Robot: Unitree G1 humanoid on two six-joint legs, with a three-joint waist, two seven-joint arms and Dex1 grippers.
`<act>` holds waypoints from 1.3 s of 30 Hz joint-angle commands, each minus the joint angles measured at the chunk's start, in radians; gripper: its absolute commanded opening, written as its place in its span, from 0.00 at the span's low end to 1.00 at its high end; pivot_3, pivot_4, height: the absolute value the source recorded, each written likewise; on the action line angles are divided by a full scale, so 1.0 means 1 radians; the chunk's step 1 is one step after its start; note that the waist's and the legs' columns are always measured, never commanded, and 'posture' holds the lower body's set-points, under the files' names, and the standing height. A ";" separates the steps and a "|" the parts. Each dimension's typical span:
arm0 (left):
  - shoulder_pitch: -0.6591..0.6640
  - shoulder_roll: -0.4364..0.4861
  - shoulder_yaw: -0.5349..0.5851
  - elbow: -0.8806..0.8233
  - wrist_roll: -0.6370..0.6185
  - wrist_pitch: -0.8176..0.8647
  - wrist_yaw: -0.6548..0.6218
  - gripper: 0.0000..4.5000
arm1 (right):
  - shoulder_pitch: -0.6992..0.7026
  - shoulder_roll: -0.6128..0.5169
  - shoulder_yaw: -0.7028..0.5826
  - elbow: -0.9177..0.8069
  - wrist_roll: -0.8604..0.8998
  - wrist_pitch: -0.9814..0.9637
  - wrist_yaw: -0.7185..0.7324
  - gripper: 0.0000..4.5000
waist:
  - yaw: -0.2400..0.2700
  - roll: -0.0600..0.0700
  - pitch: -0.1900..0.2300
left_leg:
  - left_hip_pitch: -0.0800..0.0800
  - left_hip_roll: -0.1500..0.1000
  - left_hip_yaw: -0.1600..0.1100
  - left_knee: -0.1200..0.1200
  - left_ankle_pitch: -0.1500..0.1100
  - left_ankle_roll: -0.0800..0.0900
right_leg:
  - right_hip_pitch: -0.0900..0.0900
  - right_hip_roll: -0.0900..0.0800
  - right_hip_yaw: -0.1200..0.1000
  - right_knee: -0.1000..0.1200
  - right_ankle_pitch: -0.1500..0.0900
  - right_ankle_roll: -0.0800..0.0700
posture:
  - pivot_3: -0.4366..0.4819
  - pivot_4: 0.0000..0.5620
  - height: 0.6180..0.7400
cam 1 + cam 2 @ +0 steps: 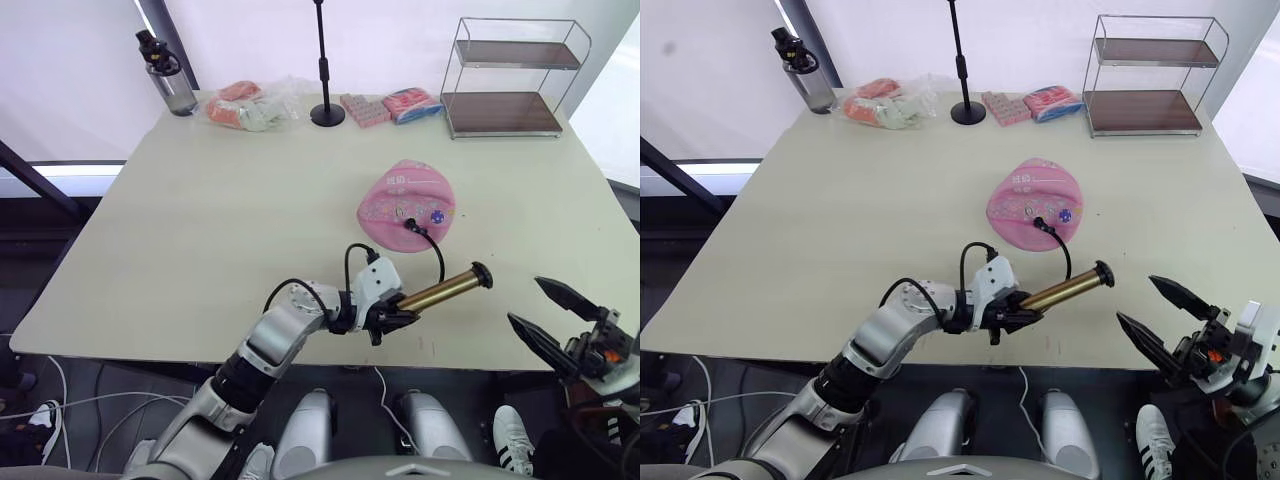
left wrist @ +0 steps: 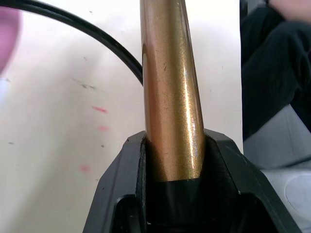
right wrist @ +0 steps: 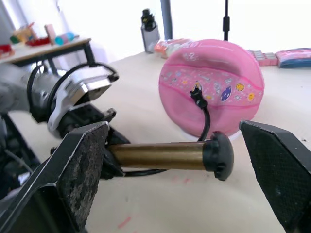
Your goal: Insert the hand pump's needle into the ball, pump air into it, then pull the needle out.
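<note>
The hand pump [image 1: 440, 291] lies low over the near part of the beige table [image 1: 200, 230], its bronze-gold barrel slanting away from the robot toward the right, a black end cap at the far tip. The left gripper [image 1: 398, 315] is clenched on the barrel's near end; the left wrist view shows the two black fingers [image 2: 121, 179] pressed against either side of the metal tube. From the pump a thin black hose [image 1: 438, 255] loops up and over to the ball [image 1: 408, 205], which sits just beyond the pump, near the table's middle right. The ball is pink, partly flattened, with pale lettering and small coloured marks. The needle [image 3: 197, 90] with its black fitting stands in the ball's face, at the end of the hose, as the right wrist view shows.

The right gripper [image 1: 545, 315] hangs over the table's near right part, its two black fingers spread wide and grasping nothing; in its wrist view the pump's capped end lies between them but apart from both.

Along the far edge stand a dark water bottle [image 1: 165, 75], a clear bag of packets [image 1: 250, 105], a black stand [image 1: 325, 70], pink and red packets [image 1: 390, 105] and a two-tier wire shelf [image 1: 515, 80].
</note>
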 commanded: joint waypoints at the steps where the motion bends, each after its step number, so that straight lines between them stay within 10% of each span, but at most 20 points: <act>1: 0.014 -0.027 0.052 -0.029 -0.045 -0.099 -0.024 0.25 | -0.027 0.023 0.022 -0.076 0.046 0.061 -0.121 1.00 | 0.000 0.000 0.000 | 0.000 0.000 0.000 0.000 0.000 0.000 | 0.000 0.000 0.000 0.000 0.000 0.000 | 0.48 0.27 0.93; 18: 0.101 -0.094 0.130 0.053 -0.126 -0.266 -0.091 0.25 | -0.255 0.089 0.114 -0.165 0.486 0.418 -0.673 1.00 | -0.006 0.000 0.000 | 0.000 0.000 0.000 0.000 0.000 0.000 | 0.000 0.001 0.000 0.000 0.001 -0.001 | 0.48 0.27 0.93; 39: 0.109 -0.084 0.116 0.061 -0.120 -0.281 -0.150 0.25 | -0.380 0.073 0.146 -0.146 0.633 0.448 -0.809 1.00 | -0.008 0.000 0.000 | -0.001 0.000 0.000 0.000 0.000 0.000 | -0.001 0.002 0.000 0.000 0.001 0.000 | 0.48 0.27 0.93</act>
